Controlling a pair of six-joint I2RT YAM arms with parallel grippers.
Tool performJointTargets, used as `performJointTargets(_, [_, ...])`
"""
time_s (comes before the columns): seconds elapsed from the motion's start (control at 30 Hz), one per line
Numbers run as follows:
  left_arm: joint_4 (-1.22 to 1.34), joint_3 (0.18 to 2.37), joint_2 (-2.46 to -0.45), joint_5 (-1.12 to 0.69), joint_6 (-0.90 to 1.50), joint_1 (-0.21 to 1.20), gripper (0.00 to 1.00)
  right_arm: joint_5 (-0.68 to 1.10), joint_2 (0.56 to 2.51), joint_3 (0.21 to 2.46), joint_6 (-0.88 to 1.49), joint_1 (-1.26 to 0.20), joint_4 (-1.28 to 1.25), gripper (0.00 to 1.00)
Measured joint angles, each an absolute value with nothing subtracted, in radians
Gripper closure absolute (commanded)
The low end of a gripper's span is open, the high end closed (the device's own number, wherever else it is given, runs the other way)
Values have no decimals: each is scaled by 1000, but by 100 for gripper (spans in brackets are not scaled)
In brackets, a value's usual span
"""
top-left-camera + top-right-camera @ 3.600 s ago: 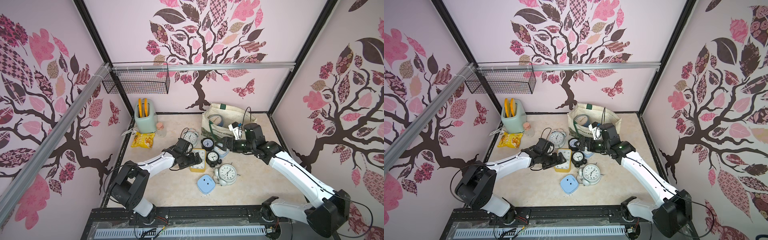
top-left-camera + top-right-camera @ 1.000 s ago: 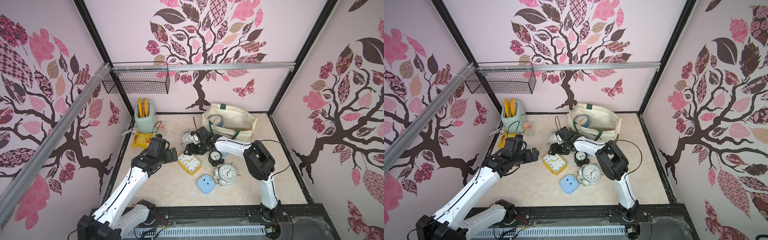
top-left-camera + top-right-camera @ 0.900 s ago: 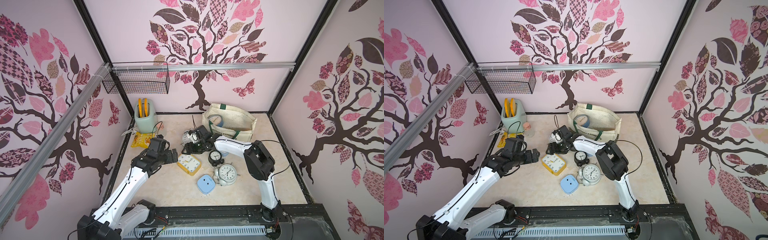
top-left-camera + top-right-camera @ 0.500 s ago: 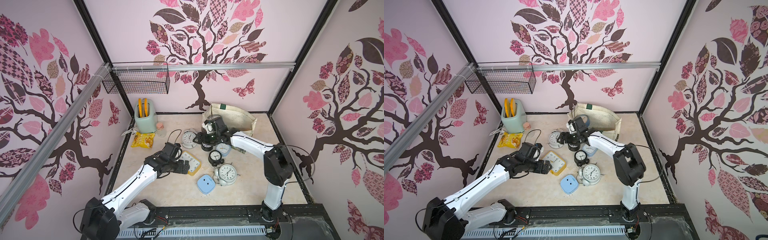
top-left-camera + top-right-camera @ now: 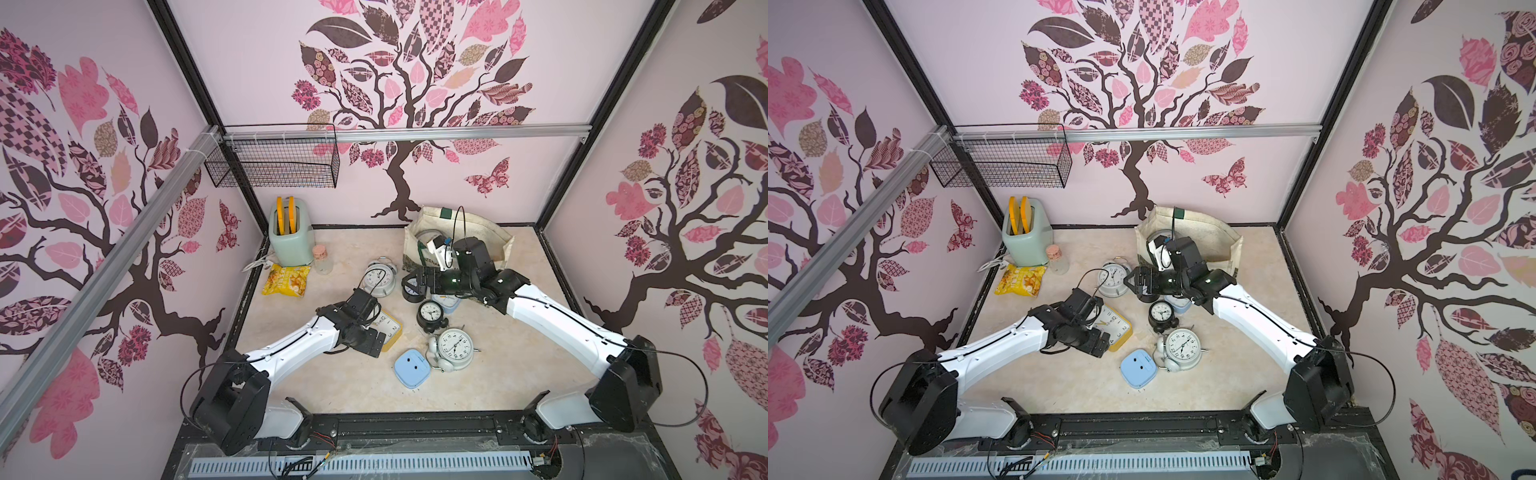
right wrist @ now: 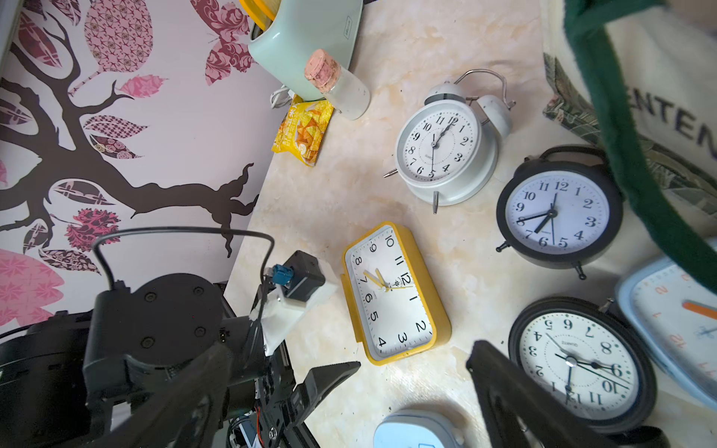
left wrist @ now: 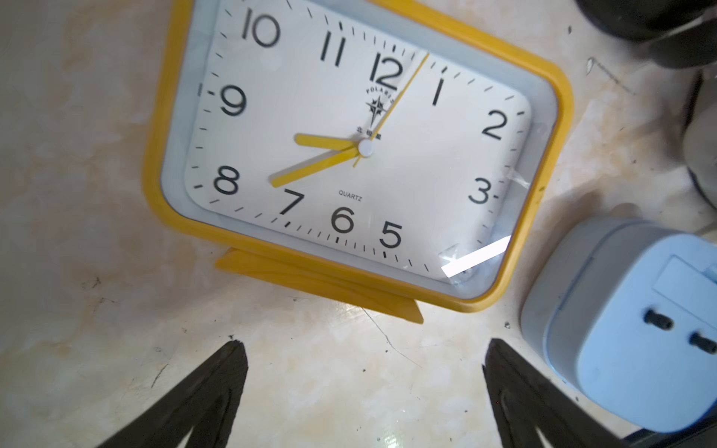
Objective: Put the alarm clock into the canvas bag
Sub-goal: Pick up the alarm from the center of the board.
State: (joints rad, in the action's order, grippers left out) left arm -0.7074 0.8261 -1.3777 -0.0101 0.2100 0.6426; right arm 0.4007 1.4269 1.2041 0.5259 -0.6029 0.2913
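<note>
left gripper [image 7: 362, 349] is spread wide w/ nothing in it. both fingertips hang over bare table [image 7: 116, 232] just off the foot of the yellow alarm clock [image 7: 361, 147], not touching it. that clock lies face up mid-table, towards the l side. blue clock [image 7: 636, 329] lies back-up, just beside one finger.

l arm pose: base at front-l corner, white forearm stretched diagonally in to mid-table, wrist bent down so the gripper tips towards the tabletop at the yellow clock's near edge.

right gripper [image 5: 411, 284] is also wide open & holds nothing. in the r wrist view table, the l gripper's tip and parts of the yellow and blue clocks show btw its fingers. it hangs above the clock cluster, in front of the bag, pointing towards the robot's l. r arm pose: base at front-r corner, long forearm angled in & back to centre, wrist roughly level.

canvas bag [image 5: 492, 241] stands at the back of the table, r of centre, mouth open. something round lies inside, can't tell what.

also on the table: white twin-bell clock [image 6: 442, 151] and black clock [image 6: 558, 213] side by side, 2nd black clock [image 6: 582, 360] near the r gripper's finger.
</note>
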Motion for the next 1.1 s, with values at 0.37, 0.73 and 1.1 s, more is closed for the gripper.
performJointTargets(0.37, [-675, 817, -1400, 67, 276, 670, 2, 418, 1409, 1166, 516, -601, 297, 0])
performJointTargets(0.73, [-586, 864, -1519, 67, 323, 680, 2, 412, 1400, 1166, 500, -598, 315, 0])
performJointTargets(1.1, [-547, 927, -1587, 121, 402, 677, 2, 399, 1372, 1149, 490, -592, 333, 0])
